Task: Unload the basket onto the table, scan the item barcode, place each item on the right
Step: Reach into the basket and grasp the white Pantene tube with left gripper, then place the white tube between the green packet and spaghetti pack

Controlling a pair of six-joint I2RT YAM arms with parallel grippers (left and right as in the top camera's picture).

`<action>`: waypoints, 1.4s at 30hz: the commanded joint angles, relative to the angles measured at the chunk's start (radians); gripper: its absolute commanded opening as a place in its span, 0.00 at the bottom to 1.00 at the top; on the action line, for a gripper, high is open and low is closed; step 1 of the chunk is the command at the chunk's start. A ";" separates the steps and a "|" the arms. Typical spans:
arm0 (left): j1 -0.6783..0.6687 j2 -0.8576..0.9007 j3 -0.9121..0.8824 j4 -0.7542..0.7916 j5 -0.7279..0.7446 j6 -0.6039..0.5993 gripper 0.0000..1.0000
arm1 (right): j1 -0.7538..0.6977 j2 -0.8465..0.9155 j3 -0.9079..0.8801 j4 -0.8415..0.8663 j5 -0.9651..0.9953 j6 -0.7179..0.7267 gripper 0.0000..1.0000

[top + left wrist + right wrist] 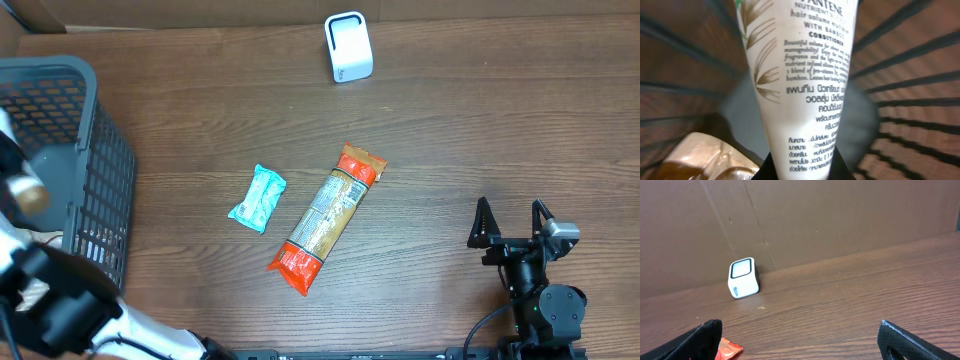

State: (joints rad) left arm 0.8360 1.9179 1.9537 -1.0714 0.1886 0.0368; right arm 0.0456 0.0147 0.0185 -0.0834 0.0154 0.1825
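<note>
Task item: a white conditioner tube, standing up the middle of the left wrist view, inside the basket.
Left gripper: closed on the tube's lower, flattened end, with a dark finger on each side.
Right gripper: jaws spread wide and holding nothing, well above the near right part of the table.
Room around the tube: dark slatted basket walls close in on both sides; a tan glossy packet lies just beside it at lower left.
Open table: bare wood lies between the right gripper and the white scanner, which stands at the far edge against a brown cardboard wall.
Centre of table: a long orange package lies slanted, a teal packet near its left, apart from it.
Writing on tube: "PANTENE", "hair volume multi…", "WITH BAMBOO", "CONDITIONER", small English lines, then Thai script.
Other packages: print too small to read.
</note>
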 commanded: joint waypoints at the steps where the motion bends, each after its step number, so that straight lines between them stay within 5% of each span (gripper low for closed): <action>1: -0.026 -0.172 0.100 -0.038 0.085 -0.077 0.04 | 0.000 -0.012 -0.011 0.003 0.010 -0.001 1.00; 8: -0.147 -0.400 0.108 -0.150 0.260 -0.042 0.04 | 0.000 -0.012 -0.011 0.003 0.010 -0.001 1.00; 18: -0.650 -0.419 -0.007 -0.414 0.111 0.079 0.04 | 0.000 -0.012 -0.011 0.003 0.010 -0.001 1.00; 30: -0.943 -0.305 -0.466 -0.137 0.078 0.193 0.04 | 0.000 -0.012 -0.011 0.003 0.010 -0.001 1.00; 42: -1.093 -0.081 -0.593 0.129 0.115 -0.099 0.04 | 0.000 -0.012 -0.011 0.003 0.010 -0.001 1.00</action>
State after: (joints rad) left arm -0.2413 1.8004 1.3693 -0.9463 0.2840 0.0402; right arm 0.0456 0.0147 0.0185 -0.0830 0.0154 0.1825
